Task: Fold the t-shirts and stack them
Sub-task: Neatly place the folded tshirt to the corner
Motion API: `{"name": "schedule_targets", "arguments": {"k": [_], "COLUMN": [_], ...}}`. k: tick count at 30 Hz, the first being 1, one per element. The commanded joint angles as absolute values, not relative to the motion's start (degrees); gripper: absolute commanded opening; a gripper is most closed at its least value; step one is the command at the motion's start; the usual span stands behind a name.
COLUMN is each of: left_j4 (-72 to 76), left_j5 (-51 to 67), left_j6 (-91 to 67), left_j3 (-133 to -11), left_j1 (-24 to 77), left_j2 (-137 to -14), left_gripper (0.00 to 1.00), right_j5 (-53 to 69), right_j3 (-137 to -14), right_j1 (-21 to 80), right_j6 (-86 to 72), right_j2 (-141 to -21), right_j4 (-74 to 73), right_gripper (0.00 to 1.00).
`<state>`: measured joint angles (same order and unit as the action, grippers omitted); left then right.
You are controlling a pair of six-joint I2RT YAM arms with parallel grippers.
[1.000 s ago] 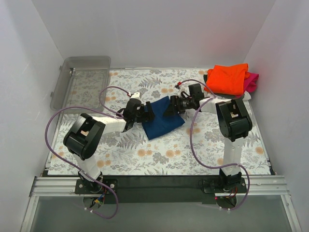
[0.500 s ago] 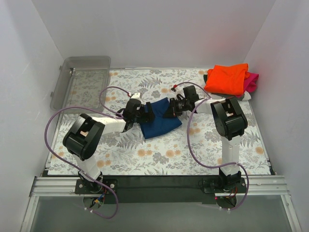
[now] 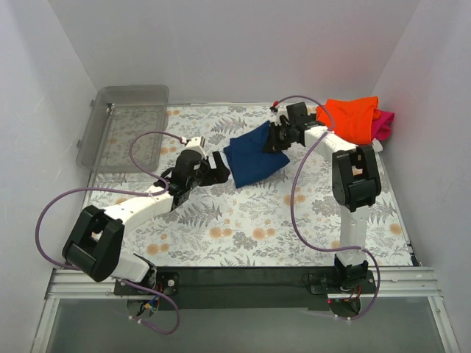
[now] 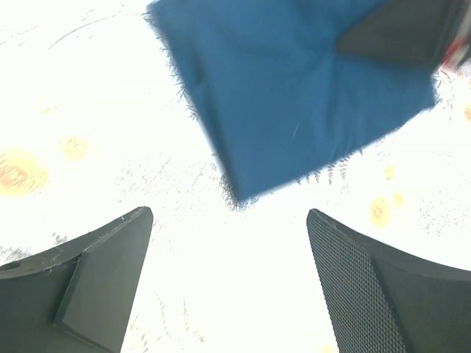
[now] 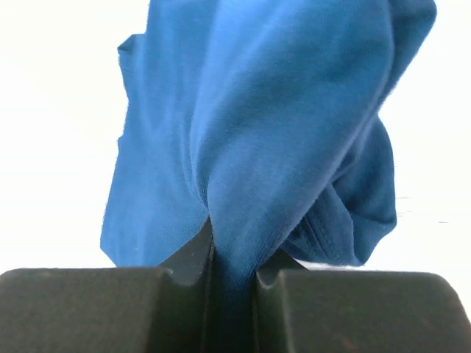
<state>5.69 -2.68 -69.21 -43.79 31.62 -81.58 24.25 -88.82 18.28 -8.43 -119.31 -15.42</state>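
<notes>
Firmly pinched at the right jaws: closed almost to nothing on a bunched fold of the navy t-shirt (image 3: 254, 156), with cloth squeezed up between the pads (image 5: 353, 309) and spilling away beyond them. Grips at the far right edge of the folded shirt, probably so as to drag or lift it as one piece without undoing the folds. Holds that edge raised toward the back right, judging by the top view, with the rest lying on the floral counter (image 3: 243, 228). At the left jaws, wide open and holding nothing: shows both fingers (image 4: 96, 279) spread over bare counter, just short of the shirt's near left corner. Reads as a stand-by to steady the loose edge, though cannot tell for sure. Farther out, aims the pull at the stack in the back right corner, with the orange t-shirt (image 3: 349, 118) on top and the magenta one (image 3: 384, 123) peeking out beneath its right side. Shows a short gap between navy shirt and stack, so stacking not yet done. Leaves the clear bin (image 3: 125, 121) at the far left well apart and out of the action. Calls next for a lift high enough to clear the orange edge and a flat set-down, lest the pinched fold pull the shirt open.
</notes>
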Motion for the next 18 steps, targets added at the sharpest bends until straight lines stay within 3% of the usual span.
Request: {"name": "schedule_targets", "arguments": {"k": [1, 12, 18], "left_j4": [2.29, 0.26, 0.35], "left_j5": [-4.57, -7.29, -7.21], "left_j6": [-68.29, -68.2, -68.11], "left_j3": [-41.58, -36.65, -35.77], "left_j1": [31.64, 31.46, 31.11], "left_j2": [-77.44, -72.6, -73.47], "left_gripper": [0.79, 0.81, 0.81], "right_j5": [19.6, 15.21, 14.94], "right_j3": [-96.31, -117.84, -119.71], "right_j1": [16.09, 7.83, 2.03], "right_j6": [-4.31, -0.09, -0.17], "right_j2": [-118.39, -121.55, -119.19], "right_j4": [-21.35, -33.39, -34.45], "right_gripper": [0.01, 0.01, 0.01]}}
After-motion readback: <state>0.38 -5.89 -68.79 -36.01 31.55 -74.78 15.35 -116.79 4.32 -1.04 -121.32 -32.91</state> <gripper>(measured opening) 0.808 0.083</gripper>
